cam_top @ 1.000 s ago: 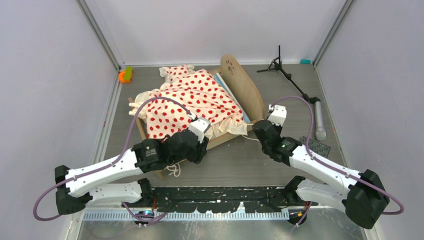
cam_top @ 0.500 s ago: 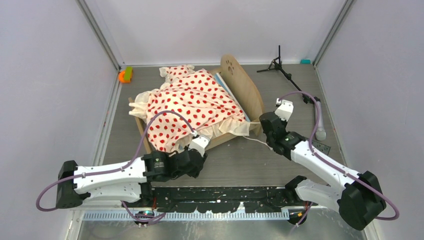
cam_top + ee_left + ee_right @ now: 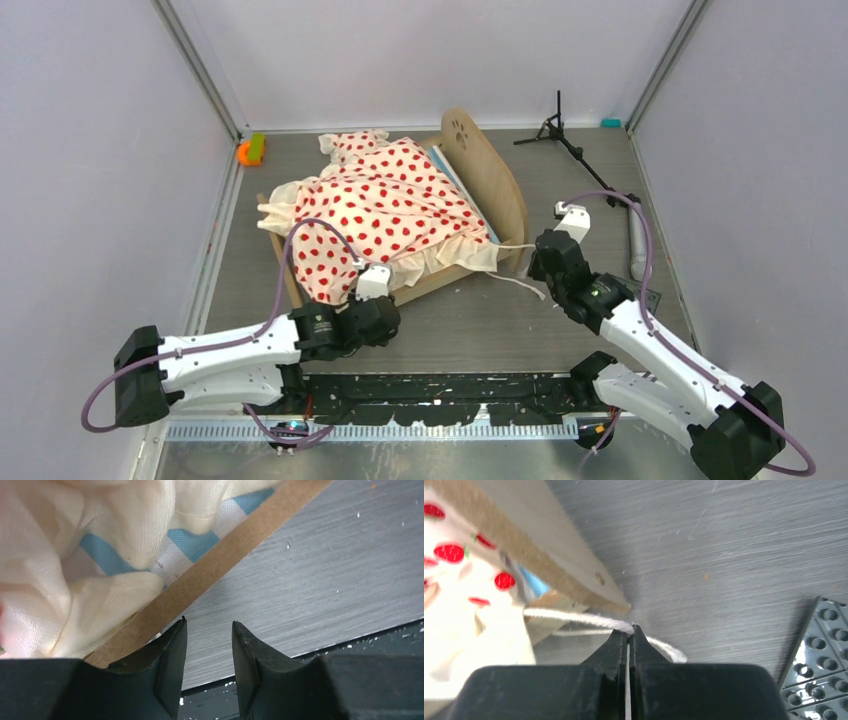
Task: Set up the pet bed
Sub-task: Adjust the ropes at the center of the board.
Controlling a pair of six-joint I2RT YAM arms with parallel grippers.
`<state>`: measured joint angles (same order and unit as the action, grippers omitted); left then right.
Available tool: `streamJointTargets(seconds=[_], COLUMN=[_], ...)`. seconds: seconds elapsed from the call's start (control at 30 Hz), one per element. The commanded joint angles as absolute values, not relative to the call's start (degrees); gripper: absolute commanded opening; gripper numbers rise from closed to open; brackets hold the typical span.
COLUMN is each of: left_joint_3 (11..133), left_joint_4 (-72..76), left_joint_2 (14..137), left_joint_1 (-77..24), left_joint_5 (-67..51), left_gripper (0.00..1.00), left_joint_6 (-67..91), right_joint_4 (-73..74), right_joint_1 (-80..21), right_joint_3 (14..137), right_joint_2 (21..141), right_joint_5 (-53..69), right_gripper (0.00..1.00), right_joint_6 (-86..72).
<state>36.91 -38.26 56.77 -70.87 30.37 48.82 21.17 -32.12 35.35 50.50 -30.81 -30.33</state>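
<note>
Grey table holds our pet bed mid-surface: we judge its wooden frame light and stiff, its dotted bedding limp. Our right gripper pinches the white cord; our left gripper gapes narrowly, empty, beside the side rail, the firmest handhold.

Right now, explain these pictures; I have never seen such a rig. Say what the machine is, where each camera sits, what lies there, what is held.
Two white robot arms are bolted at the table's near edge, each ending in a two-finger gripper. The wide picture looks down from above; the close-ups come from wrist cameras. On the table are a small wooden pet bed with polka-dot bedding over a striped mattress, a black tripod stand and a dark studded plate. The right gripper is shut on a white cord; the left gripper is open and empty beside the bed's side rail.
</note>
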Motion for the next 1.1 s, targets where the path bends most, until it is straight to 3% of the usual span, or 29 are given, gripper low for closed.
streamJointTargets(seconds=[0.0, 0.1, 0.13, 0.27, 0.33, 0.6, 0.73, 0.9, 1.0, 1.07], left_joint_3=[35.88, 36.45, 36.74, 37.43, 37.46, 37.36, 37.19, 37.35, 37.76, 38.45], left_joint_4=[-39.94, -40.25, -40.40, -40.74, -40.54, -40.14, -40.18, -40.32, -39.81, -39.03], left_joint_2=[53.61, 53.31, 53.49, 54.54, 54.79, 54.41, 54.09, 54.01, 54.34, 55.05], left_joint_1=[-65.01, -62.69, -61.98, -59.83, -59.12, -58.73, -58.67, -58.58, -57.87, -56.46], left_joint_5=[32.45, 32.52, 32.52, 32.52, 32.18, 31.83, 31.57, 31.29, 30.87, 30.12], left_gripper=[0.40, 0.41, 0.41, 0.41, 0.41, 0.42, 0.42, 0.43, 0.43, 0.43], left_joint_6=[51.68, 50.02, 49.67, 49.05, 49.09, 48.35, 48.34, 47.76, 46.30, 44.83], right_joint_4=[27.57, 33.36, 36.54, 40.90, 39.57, 22.83, 16.03, 14.74, 12.78, 11.98], right_joint_1=[-31.98, -31.98, -31.97, -31.99, -31.99, -31.95, -31.95, -31.05, -30.46, -30.39], right_joint_3=[37.09, 39.16, 39.93, 41.52, 41.96, 47.36, 51.23, 57.02, 57.44, 56.68], right_joint_2=[47.31, 46.63, 46.79, 47.33, 45.84, 48.77, 56.68, 67.64, 70.18, 69.62], right_joint_5=[-17.74, -8.14, -6.02, -3.47, -6.60, -16.21, -19.16, -23.98, -24.52, -25.05], right_gripper=[0.00, 0.00, 0.06, 0.53, 0.67, 0.82, 0.82, 0.71, 0.43, 0.30], right_joint_6=[-27.69, -28.03, -28.90, -32.98, -33.76, -18.23, -11.65, -8.95, -9.04, -9.12])
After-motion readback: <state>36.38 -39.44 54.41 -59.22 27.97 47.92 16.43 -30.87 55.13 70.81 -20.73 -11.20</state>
